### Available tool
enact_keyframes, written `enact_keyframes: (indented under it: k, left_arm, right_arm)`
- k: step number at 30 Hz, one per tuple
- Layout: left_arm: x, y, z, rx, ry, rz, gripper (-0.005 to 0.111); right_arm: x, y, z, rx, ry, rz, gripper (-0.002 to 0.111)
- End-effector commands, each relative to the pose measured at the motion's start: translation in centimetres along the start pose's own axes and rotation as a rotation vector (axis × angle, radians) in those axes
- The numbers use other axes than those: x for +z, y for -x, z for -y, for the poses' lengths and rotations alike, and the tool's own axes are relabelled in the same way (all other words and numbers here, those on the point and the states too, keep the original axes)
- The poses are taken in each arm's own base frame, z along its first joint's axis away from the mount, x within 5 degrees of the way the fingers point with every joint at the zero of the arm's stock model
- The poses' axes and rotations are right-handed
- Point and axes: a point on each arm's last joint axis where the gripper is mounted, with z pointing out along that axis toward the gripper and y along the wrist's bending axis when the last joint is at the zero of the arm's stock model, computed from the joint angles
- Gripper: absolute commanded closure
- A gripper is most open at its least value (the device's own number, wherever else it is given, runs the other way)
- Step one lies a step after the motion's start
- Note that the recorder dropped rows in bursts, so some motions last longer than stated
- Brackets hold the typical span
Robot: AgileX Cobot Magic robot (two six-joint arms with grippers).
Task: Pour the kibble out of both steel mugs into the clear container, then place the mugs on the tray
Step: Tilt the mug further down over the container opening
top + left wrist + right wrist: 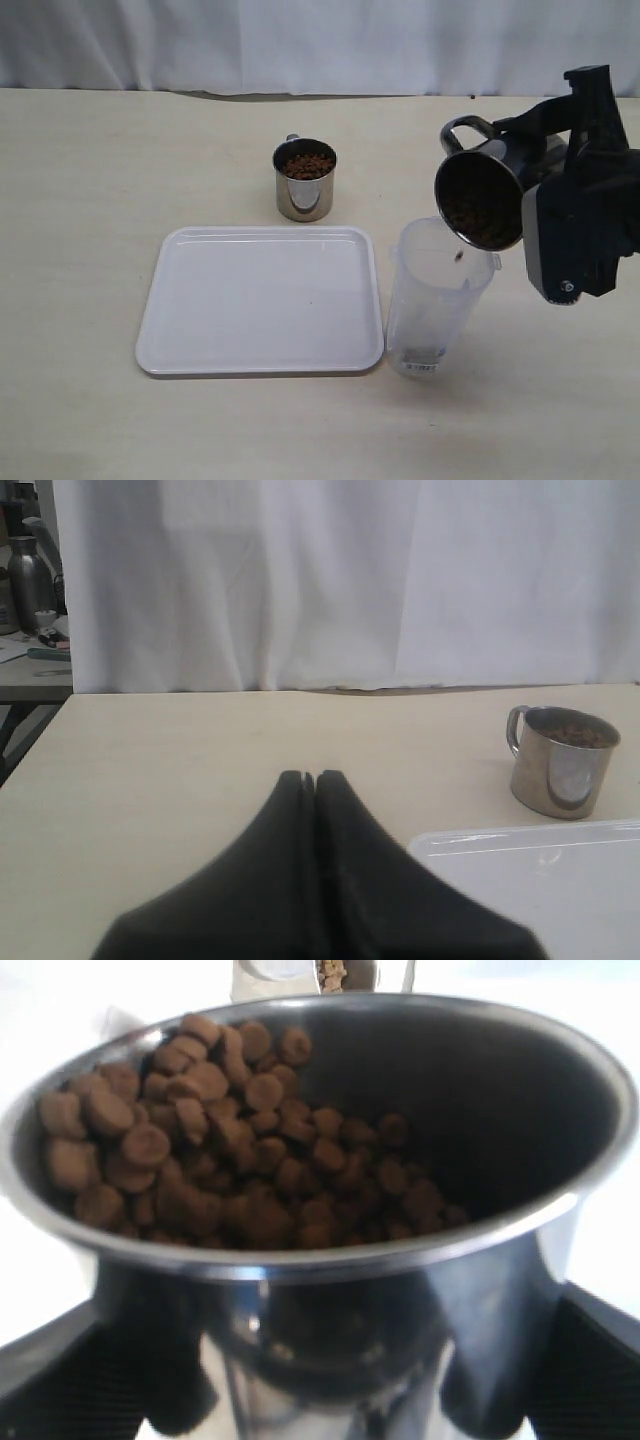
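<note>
Steel mug (475, 180) sits clamped between the right jaws, tipped over the clear container (432, 318), a kibble pellet (459, 256) dropping in. Left jaws are pressed together above the table (150, 770); the other mug (304, 195), full, stands just behind the white tray (260, 300).

White curtain (300, 45) behind beige tabletop (80, 200); cluttered side desk (28, 670) w/ steel flask (30, 580).

a tray (260, 300) is lying on the table (80, 200). a mug (301, 203) and a container (425, 312) are standing beside it.
</note>
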Motion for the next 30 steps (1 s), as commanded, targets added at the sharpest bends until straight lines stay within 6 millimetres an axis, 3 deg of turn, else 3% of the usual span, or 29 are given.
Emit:
enact_keyframes:
  k: [1,30]
  left_arm:
    - [-0.01,0.08,-0.01,0.003,0.003,0.017,0.107]
    - [-0.01,0.08,-0.01,0.001,0.002,0.017,0.107]
  right_arm:
    - [-0.17,0.12,0.29,-0.012,-0.014,0.008,0.103]
    - [-0.18,0.53,0.33,-0.086,-0.014,0.053,0.103]
